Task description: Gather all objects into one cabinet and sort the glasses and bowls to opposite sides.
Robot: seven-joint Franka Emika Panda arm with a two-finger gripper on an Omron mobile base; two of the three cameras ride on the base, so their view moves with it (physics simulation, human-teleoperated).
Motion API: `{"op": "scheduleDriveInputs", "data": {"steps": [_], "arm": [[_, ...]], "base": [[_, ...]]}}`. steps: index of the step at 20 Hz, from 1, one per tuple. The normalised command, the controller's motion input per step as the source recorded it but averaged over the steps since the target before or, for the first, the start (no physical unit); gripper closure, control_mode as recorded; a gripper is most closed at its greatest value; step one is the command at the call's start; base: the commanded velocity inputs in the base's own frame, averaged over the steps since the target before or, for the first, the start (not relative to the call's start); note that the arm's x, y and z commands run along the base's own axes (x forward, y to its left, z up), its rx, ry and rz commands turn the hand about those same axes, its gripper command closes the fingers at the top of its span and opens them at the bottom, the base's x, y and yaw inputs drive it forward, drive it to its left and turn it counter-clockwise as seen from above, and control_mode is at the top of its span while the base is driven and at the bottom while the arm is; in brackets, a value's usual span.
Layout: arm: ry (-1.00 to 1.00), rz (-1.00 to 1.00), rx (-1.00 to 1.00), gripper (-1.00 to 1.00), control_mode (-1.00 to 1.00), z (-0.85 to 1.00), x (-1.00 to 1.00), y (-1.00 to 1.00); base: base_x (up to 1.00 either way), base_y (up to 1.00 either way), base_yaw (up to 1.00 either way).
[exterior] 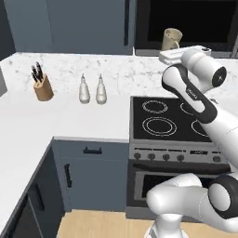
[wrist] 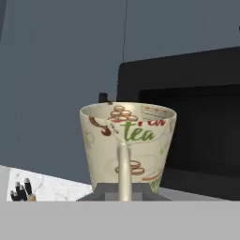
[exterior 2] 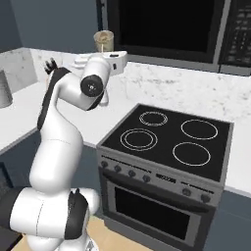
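Note:
A cream-beige mug (wrist: pixel 127 140) with tea lettering hangs upright in the air, its handle (wrist: pixel 123 168) facing the hand camera. My gripper (wrist: pixel 123 196) is shut on that handle from below. In the base views the mug (exterior: pixel 172 38) (exterior 2: pixel 103 39) is raised high, in front of the dark microwave's left edge, with the gripper (exterior: pixel 173 49) (exterior 2: pixel 105 51) just under it. The slate-blue upper cabinet (exterior: pixel 69 23) (wrist: pixel 61 93) stands directly to the left, its door closed, with a black bar handle (exterior: pixel 126 23). The bowl and the other mugs are out of view.
A black stove top (exterior: pixel 172 118) (exterior 2: pixel 166 135) lies below the arm, with the microwave (exterior: pixel 186 21) (exterior 2: pixel 166 27) above it. On the white counter to the left stand a knife block (exterior: pixel 43 86) and two white bottles (exterior: pixel 84 89). A grey canister (exterior 2: pixel 4 88) is at the far left.

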Motion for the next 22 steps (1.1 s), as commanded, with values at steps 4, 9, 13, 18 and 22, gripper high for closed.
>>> {"op": "scheduleDriveInputs", "data": {"steps": [4, 9, 13, 18, 22], "arm": [[0.0, 0.0, 0.0, 1.0, 1.0, 0.0, 0.0, 0.0], [0.0, 0.0, 0.0, 1.0, 1.0, 0.0, 0.0, 0.0], [0.0, 0.0, 0.0, 1.0, 1.0, 0.0, 0.0, 0.0], [0.0, 0.0, 0.0, 1.0, 1.0, 0.0, 0.0, 0.0], [0.0, 0.0, 0.0, 1.0, 1.0, 0.0, 0.0, 0.0]], "base": [[-0.07, 1.0, 0.49], [-0.13, 0.93, 0.55], [-0.23, 0.82, 0.53], [-0.22, 0.31, 0.26], [-0.25, 0.0, 0.02]]}}
